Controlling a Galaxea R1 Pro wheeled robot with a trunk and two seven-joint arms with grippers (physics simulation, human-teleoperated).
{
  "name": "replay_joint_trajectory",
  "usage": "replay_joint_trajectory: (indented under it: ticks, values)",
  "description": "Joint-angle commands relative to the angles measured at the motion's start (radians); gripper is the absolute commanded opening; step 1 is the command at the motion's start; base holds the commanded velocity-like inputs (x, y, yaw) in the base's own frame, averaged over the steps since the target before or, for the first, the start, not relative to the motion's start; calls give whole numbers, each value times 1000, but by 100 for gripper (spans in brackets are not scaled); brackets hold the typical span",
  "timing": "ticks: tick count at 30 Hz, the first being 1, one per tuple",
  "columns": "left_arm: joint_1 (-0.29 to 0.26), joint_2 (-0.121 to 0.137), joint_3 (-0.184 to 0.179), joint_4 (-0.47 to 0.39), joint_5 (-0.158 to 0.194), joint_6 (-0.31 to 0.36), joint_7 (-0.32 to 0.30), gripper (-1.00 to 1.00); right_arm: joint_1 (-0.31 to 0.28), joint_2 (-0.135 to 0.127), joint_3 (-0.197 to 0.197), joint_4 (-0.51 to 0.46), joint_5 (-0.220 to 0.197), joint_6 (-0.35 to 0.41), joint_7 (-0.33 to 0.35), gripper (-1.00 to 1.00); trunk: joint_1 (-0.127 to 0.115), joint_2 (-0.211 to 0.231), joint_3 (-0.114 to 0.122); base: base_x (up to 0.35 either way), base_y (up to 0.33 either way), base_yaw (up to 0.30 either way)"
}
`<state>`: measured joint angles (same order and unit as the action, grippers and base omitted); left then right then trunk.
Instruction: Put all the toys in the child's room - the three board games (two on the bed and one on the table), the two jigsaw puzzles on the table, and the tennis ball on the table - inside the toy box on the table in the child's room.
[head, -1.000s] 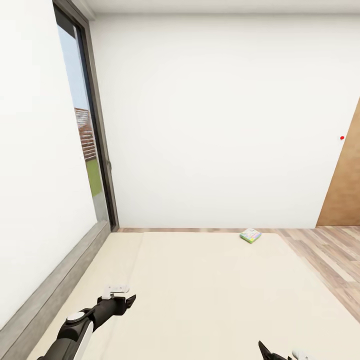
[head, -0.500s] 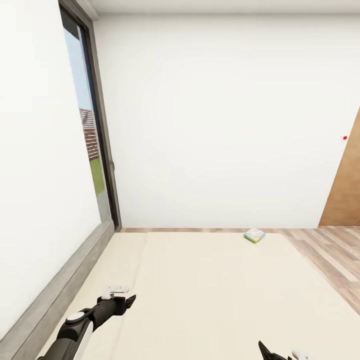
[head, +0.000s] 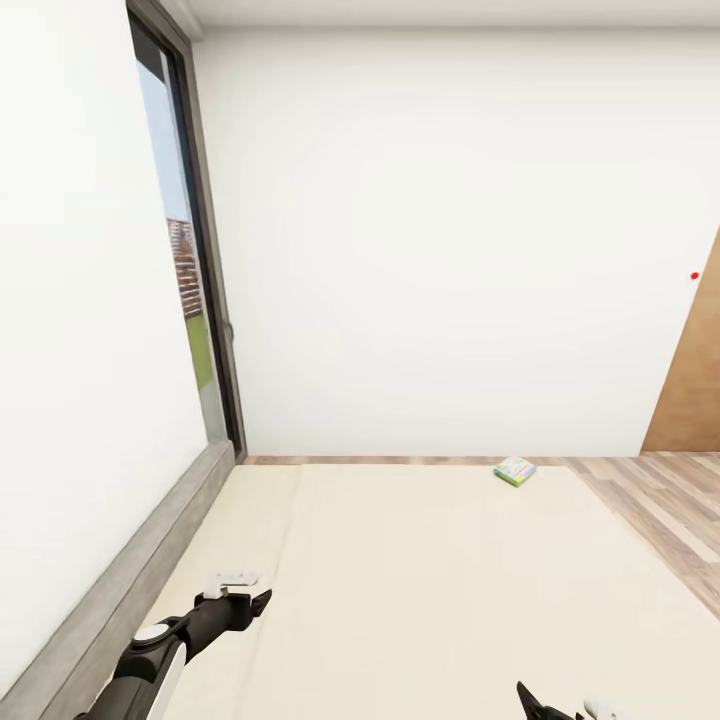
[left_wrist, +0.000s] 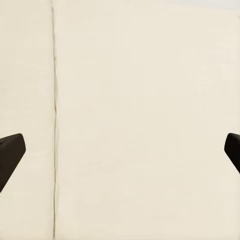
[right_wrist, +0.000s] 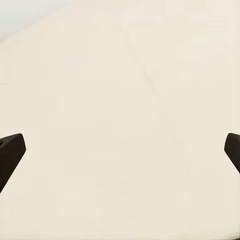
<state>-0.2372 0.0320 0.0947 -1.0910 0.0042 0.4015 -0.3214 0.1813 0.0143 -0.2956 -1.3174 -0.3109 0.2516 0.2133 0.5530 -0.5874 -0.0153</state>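
**Both arms over the bed, one board game far ahead of the jaws**

A white-walled room with a tall dark-framed window (head: 195, 300) on the left, a wood-plank floor (head: 650, 490) along the far and right sides, and a brown wooden panel (head: 695, 380) at the right edge. The beige mattress of the bed (head: 430, 580) fills the lower part of the head view, its grey headboard (head: 130, 570) running along the left wall.

The left gripper (head: 262, 600) hangs low over the mattress beside the headboard. In the left wrist view its two dark fingertips (left_wrist: 11, 152) sit at opposite edges, so the jaws are spread wide with nothing between them; a seam in the mattress runs under the gap.

Well ahead of both sets of jaws, at the far edge of the bed near its right corner, lies a green-edged board game (head: 515, 470), flat on the mattress, far from either gripper.

The right gripper (head: 535, 700) just peeks in at the bottom of the head view. In the right wrist view its fingertips (right_wrist: 11, 150) are likewise wide apart, with bare mattress between them
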Motion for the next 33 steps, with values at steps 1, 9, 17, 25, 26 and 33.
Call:
replay_joint_trajectory:
  ticks: [1,9,17,25,26,33]
  values:
    - [-1,0,2,-1,0,7,-5,100,0,1,-3,-2,-8,8,5,100,0,-2,-2,0,88,0]
    - [-1,0,2,-1,0,7,-5,100,0,1,-3,-1,-8,8,5,100,0,-2,-2,0,96,0]
    - [-1,0,2,-1,0,7,-5,100,0,1,-3,0,-8,8,4,100,0,-2,-2,0,145,0]
    - [-1,0,2,-1,0,7,-5,100,0,1,-3,5,-7,8,4,100,0,-2,-2,0,44,0]
    - [-1,0,2,-1,0,7,-5,100,0,1,-2,5,-6,8,3,100,0,-2,-2,0,9,0]
    - [-1,0,2,-1,0,7,-5,100,0,1,-2,6,-5,8,3,100,0,-2,-2,0,4,0]
